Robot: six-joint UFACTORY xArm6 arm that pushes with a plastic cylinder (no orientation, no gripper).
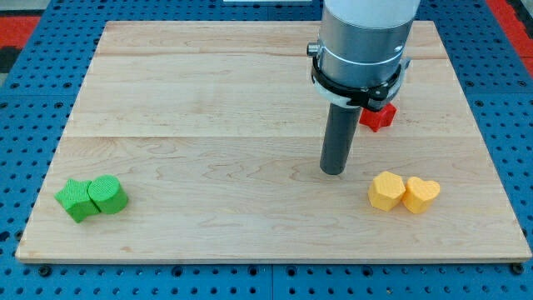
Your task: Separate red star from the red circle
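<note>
A red block [379, 116] shows at the view's upper right, partly hidden behind the arm's grey body [364, 42]; I cannot tell its shape, nor whether it is one block or two. My tip [334, 171] rests on the wooden board [208, 100], below and to the left of the red block, a short gap apart from it.
A yellow hexagon-like block [386, 190] and a yellow heart [421, 194] touch each other at the view's lower right, right of my tip. A green star-like block [77, 200] and a green circle [108, 194] touch at the lower left. Blue pegboard [33, 92] surrounds the board.
</note>
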